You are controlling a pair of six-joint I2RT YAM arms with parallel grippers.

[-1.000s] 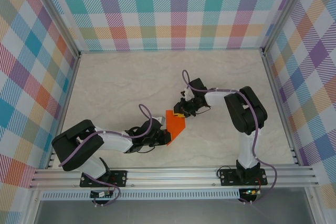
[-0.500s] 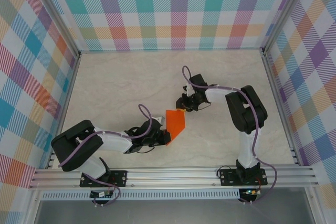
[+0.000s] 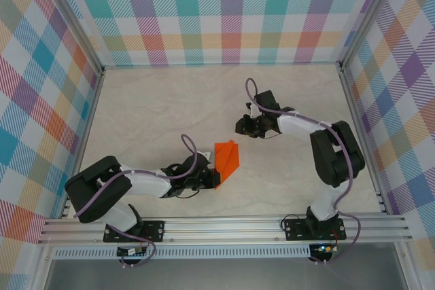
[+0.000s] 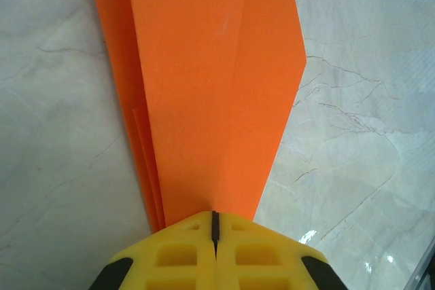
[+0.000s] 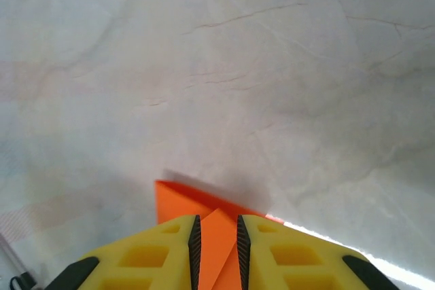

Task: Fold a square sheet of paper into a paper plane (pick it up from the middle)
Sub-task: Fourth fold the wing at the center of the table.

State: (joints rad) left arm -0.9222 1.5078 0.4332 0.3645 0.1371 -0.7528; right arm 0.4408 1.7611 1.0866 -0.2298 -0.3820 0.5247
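Note:
The square sheet of paper is bright orange and folded into a narrow tapering shape with stacked layers, lying on the table at mid-centre. My left gripper is shut on its near narrow end; in the left wrist view the paper runs away from the shut left gripper. My right gripper hovers just beyond the paper's far end, apart from it. In the right wrist view the right gripper is open by a narrow gap, and the paper lies on the table behind it.
The marble-patterned tabletop is walled by plaid panels on three sides. An aluminium rail carrying both arm bases runs along the near edge. Free tabletop lies to the left, right and back of the paper.
My right gripper has drawn back up and to the right, off the paper's far end, with its jaws slightly wider. The left gripper and the paper have stayed put.

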